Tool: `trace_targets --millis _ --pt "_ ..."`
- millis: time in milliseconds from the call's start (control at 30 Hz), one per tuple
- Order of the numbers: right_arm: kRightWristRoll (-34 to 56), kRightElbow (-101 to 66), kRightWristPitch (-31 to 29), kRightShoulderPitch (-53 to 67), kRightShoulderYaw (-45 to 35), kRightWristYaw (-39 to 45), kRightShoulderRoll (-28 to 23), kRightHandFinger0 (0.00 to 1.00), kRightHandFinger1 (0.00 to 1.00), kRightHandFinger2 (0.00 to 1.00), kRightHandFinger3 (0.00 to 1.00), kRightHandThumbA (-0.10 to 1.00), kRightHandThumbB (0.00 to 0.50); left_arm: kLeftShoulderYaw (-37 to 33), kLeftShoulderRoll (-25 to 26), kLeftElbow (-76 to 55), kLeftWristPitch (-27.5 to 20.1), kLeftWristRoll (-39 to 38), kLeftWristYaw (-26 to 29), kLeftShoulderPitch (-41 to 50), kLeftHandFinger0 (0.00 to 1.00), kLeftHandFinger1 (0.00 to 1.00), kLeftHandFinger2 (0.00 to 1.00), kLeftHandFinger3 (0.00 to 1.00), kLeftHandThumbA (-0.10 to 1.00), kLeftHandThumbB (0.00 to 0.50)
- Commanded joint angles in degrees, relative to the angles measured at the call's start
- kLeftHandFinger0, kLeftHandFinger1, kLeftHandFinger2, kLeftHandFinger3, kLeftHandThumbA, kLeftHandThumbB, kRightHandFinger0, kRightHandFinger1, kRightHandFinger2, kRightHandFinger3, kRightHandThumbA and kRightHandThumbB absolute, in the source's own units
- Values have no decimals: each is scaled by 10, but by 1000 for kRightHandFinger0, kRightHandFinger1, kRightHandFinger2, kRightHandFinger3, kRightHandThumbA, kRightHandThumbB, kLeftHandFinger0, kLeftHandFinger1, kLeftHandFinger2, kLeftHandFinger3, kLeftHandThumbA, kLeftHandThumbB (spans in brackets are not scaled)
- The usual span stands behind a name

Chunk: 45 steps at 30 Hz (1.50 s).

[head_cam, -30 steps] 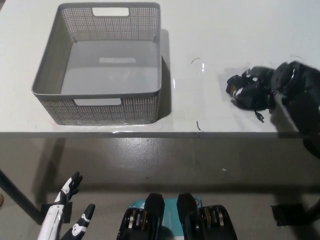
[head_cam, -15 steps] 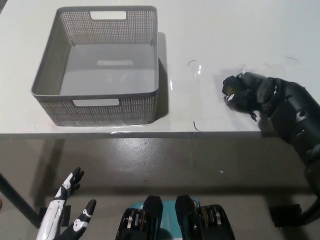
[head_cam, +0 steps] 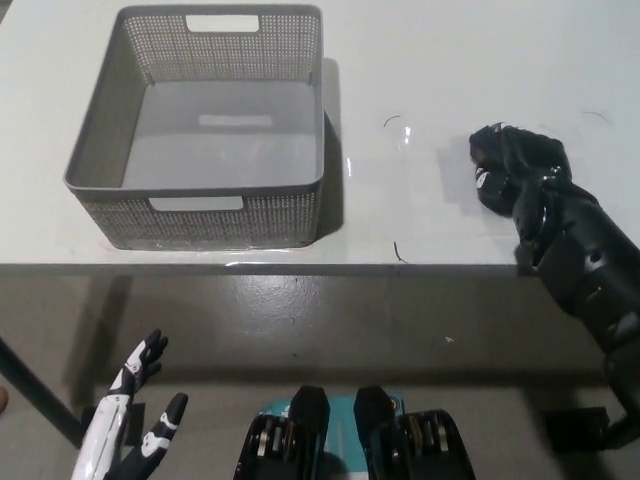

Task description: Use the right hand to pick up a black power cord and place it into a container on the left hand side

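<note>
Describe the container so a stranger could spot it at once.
On the white table, look to its left half. The grey basket stands there, square, with perforated walls and handle slots, nothing visible inside; it is the only container on the table.

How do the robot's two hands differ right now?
The left robot hand is white and hangs below the table edge with fingers spread, holding nothing. The right robot hand is black and rests on the white table, curled over something black, probably the power cord. Both sit apart from the grey basket.
</note>
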Motion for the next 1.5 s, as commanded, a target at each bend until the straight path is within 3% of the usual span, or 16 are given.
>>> trace_targets --millis 0,167,267,333,367,400,500,567,700,767,833,900,1033,1100,1367,1467 --pt "30 33 -85 36 -28 -138 -2 0 0 68 163 -100 196 9 14 -10 -23 -7 4 -21 1000 1000 1000 1000 834 167" --pt "57 32 -116 17 -61 -140 3 0 9 147 258 -100 187 13 14 -10 -21 -3 6 -18 1000 1000 1000 1000 872 186" --pt "61 30 -141 10 -74 -155 7 0 0 280 285 -100 214 14 13 -10 -20 -3 7 -17 1000 1000 1000 1000 870 186" --pt "65 23 -158 -7 -83 -167 12 0 8 463 351 -100 197 14 13 -10 -22 -4 6 -17 1000 1000 1000 1000 860 186" --pt "69 18 -165 -18 -88 -171 16 0 84 658 486 -100 186 14 13 -10 -22 -3 6 -17 1000 1000 1000 1000 858 183" --pt "65 10 -177 -31 -87 -185 21 0 108 699 534 -100 185 14 13 -12 -22 -5 6 -15 1000 1000 1000 1000 851 177" --pt "59 -7 -184 -59 -85 -194 29 0 157 716 618 -100 161 14 15 -14 -20 -8 3 -12 1000 1000 1000 1000 841 164" --pt "58 -37 -205 -81 -86 -202 31 0 112 669 546 -100 186 15 15 -12 -22 -9 3 -11 1000 1000 1000 1000 832 159" --pt "73 -92 -208 -103 -104 -192 38 0 192 764 686 -100 173 14 15 -13 -22 -11 2 -5 1000 1000 1000 1000 805 148" --pt "73 -147 -193 -109 -111 -181 41 0 214 755 717 -100 216 14 16 -16 -16 -9 0 -1 1000 1000 1000 1000 807 155" --pt "71 -180 -190 -111 -116 -183 45 0 221 735 690 -100 248 14 16 -17 -14 -7 0 3 1000 1000 1000 1000 811 151" --pt "69 -217 -182 -118 -120 -182 53 0 231 750 680 -100 227 13 17 -15 -16 -7 -1 5 1000 1000 1000 1000 798 139" --pt "57 -285 -149 -129 -120 -165 68 0 338 733 906 -100 185 5 17 -25 -4 2 -6 16 1000 1000 999 1000 821 147" --pt "61 -318 -145 -136 -120 -143 75 0 386 744 923 -100 183 -2 15 -28 3 5 -9 21 1000 1000 995 1000 820 151" --pt "49 -300 -129 -194 -103 -132 139 0 270 666 847 -100 175 -24 17 -18 13 -15 -31 20 981 1000 993 1000 739 170" --pt "49 -218 -154 -223 -93 -143 176 0 145 589 592 -100 155 -31 18 -5 -9 1 -28 16 946 964 936 1000 700 166"
